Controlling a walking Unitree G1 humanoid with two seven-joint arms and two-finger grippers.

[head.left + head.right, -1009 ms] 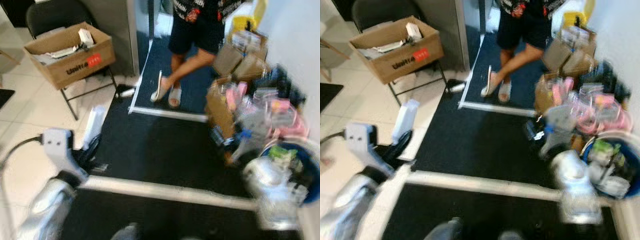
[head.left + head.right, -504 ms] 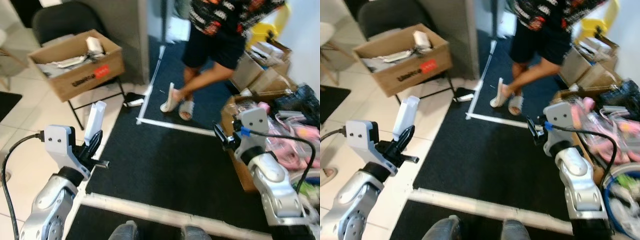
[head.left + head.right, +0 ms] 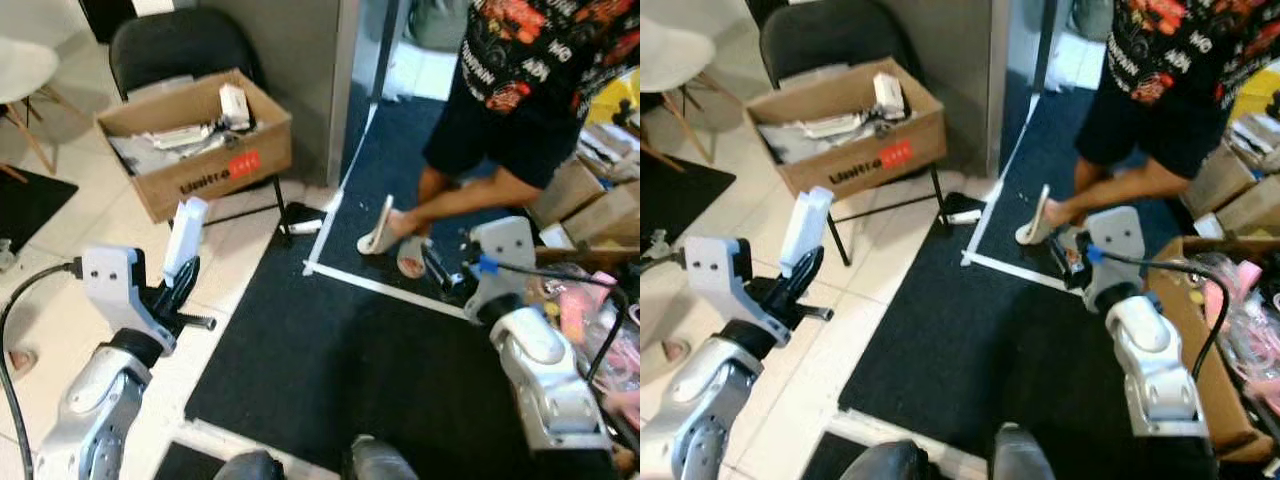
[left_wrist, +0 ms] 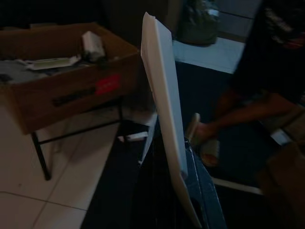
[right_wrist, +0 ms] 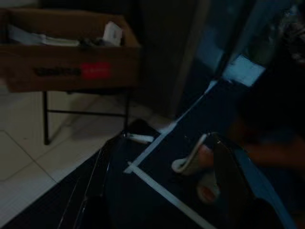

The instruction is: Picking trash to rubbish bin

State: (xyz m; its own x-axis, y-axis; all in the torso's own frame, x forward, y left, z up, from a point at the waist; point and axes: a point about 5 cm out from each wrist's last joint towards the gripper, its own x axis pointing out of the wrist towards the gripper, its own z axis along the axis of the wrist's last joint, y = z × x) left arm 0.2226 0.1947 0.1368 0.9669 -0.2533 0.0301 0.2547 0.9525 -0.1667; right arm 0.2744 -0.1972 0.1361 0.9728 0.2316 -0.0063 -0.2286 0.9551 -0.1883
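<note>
Right wrist view dark; right gripper [image 5: 157, 191] fingers apart.

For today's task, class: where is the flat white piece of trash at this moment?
The flat white trash stands upright in the left pincer, on the robot's left over the tiled floor, just in front of the cardboard box resting on a black chair.

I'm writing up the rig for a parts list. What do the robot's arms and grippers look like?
Both arms are glossy silver, jointed shells. Each wrist carries a pale grey, boxy block with small dark screw holes. The left gripper and right gripper have long black fingers. A black cable loops off each arm; the right wrist shows a small blue connector.
</note>
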